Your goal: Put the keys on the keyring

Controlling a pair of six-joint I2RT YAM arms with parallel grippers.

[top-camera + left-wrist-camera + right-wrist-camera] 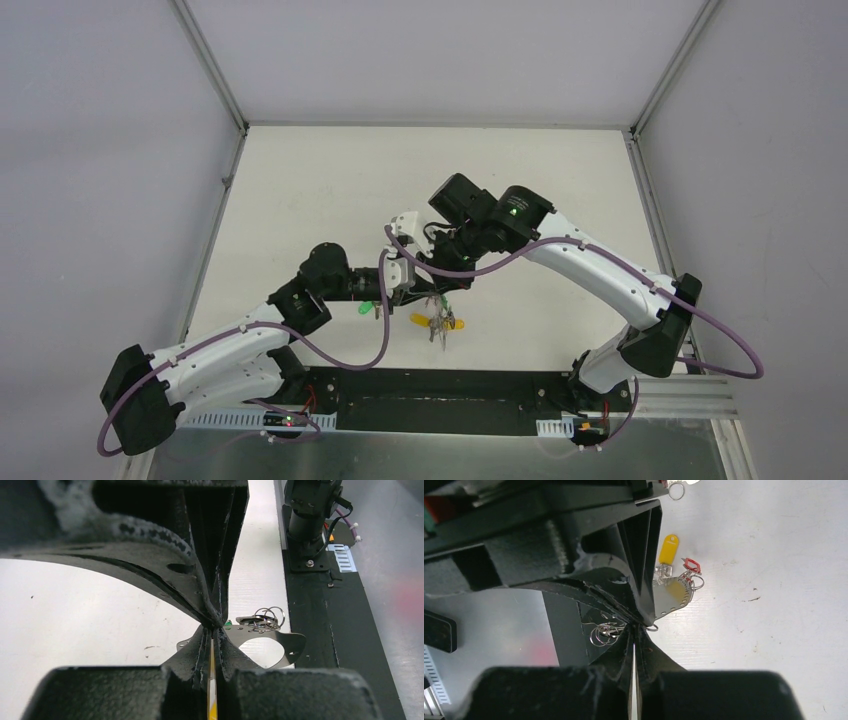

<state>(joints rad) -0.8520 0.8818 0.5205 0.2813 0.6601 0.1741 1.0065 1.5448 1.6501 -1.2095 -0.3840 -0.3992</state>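
The keyring (292,642), a flat grey metal band with small holes, is held above the table between both grippers. My left gripper (215,628) is shut on its edge. My right gripper (636,628) is shut at the band's (672,599) other edge, with a small split ring (652,628) sticking out of the tips. A yellow tag (668,549) and a red-capped key (690,565) hang from it. In the top view the bunch (440,325) hangs under the grippers. A green-capped key (366,308) shows below my left gripper (399,286). The black-capped key is not in view.
A tangle of small wire split rings (268,618) hangs from the band, away from the black base plate (345,630) at the table's near edge. The right arm's base (310,510) stands on that plate. The two arms cross closely over the table's middle (425,272).
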